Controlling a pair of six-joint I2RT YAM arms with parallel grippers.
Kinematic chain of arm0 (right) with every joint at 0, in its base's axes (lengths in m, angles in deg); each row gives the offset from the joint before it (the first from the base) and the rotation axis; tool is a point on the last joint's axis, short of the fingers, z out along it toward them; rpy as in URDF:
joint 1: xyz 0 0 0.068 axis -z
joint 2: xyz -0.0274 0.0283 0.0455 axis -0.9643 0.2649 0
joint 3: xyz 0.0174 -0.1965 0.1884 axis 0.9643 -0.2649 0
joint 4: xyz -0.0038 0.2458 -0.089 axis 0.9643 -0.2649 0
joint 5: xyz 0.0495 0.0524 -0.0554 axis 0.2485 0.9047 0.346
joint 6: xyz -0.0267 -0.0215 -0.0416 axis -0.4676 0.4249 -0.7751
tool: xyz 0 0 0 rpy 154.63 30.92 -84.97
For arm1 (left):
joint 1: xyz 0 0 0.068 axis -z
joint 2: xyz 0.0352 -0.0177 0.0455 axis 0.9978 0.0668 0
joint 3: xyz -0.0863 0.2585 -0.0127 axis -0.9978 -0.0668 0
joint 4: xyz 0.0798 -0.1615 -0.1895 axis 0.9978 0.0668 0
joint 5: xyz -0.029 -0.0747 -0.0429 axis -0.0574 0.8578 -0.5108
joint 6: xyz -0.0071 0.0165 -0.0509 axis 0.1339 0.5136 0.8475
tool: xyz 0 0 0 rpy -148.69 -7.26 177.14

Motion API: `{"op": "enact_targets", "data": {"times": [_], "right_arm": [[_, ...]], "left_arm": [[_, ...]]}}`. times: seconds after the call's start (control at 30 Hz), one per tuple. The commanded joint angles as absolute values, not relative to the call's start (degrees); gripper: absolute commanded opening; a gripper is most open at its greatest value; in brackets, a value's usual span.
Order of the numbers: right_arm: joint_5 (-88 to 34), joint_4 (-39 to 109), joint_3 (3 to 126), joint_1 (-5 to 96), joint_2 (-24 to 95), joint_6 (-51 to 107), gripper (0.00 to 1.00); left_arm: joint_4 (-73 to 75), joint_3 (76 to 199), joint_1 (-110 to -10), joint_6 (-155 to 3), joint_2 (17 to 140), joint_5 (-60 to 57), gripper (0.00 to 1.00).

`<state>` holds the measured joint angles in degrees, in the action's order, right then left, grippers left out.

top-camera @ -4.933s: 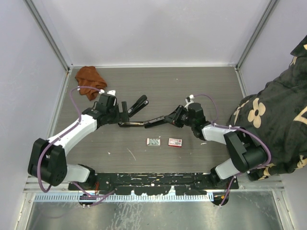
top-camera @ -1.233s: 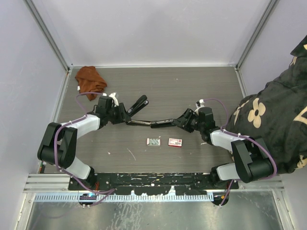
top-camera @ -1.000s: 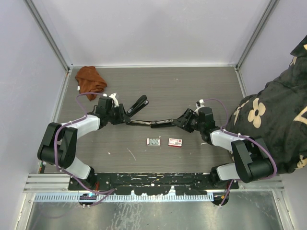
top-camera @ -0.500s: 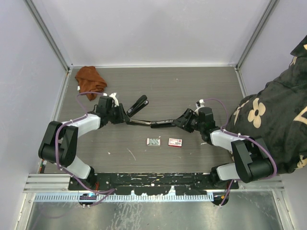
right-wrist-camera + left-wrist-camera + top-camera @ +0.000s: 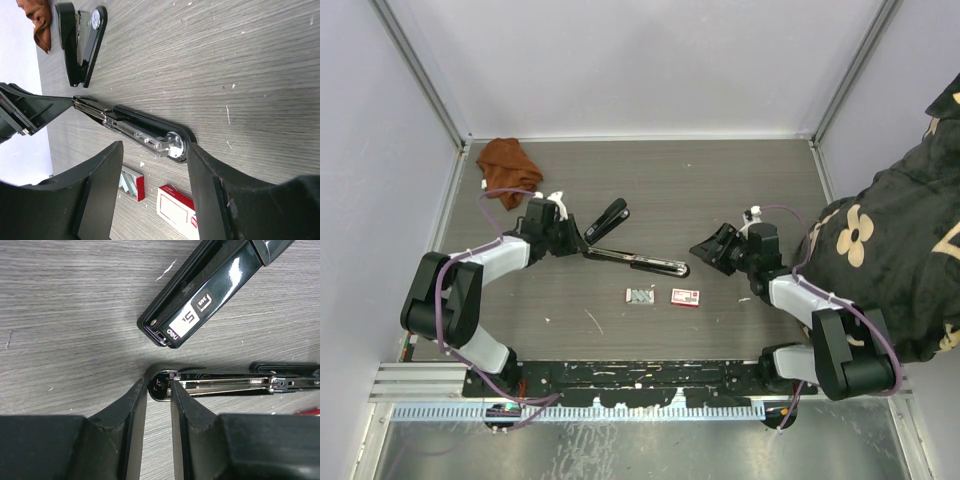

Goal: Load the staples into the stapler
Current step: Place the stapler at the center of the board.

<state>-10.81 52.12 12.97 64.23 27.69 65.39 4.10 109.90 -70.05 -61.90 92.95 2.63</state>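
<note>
The stapler (image 5: pixel 635 260) lies swung open on the table, its metal magazine (image 5: pixel 225 385) bare. My left gripper (image 5: pixel 576 245) is at the free end of its opened cover, and in the left wrist view the gripper (image 5: pixel 159 385) has narrowed so both tips press that rounded end. My right gripper (image 5: pixel 700 248) stands open just right of the stapler's front end (image 5: pixel 172 142), apart from it. The staples (image 5: pixel 639 295) sit in a small tray in front of the stapler, the strips (image 5: pixel 129 181) showing, with the red-and-white box (image 5: pixel 685 297) beside them.
A second black stapler (image 5: pixel 608 217), closed, lies just behind the opened cover's free end. A rust-brown cloth (image 5: pixel 508 160) is bunched in the far left corner. A person's flower-patterned sleeve (image 5: pixel 890 240) reaches over the right edge.
My right gripper has let go of the stapler's front end, opened wider and drawn back to the right. The stapler's front end has swung nearer. My left jaws have narrowed on the opened cover's free end.
</note>
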Motion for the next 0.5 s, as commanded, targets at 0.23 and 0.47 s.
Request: {"op": "enact_targets", "data": {"times": [0.23, 0.47], "right_arm": [[-10.52, 39.98, 17.04, 67.53, 16.43, 58.14, 0.6], [-11.5, 31.98, 22.02, 64.03, 15.02, 51.58, 0.6]], "left_arm": [[8.0, 112.18, -70.25, -63.92, 91.05, 2.23, 0.49], [12.12, 115.52, -70.1, -63.42, 83.57, 3.45, 0.83]]}}
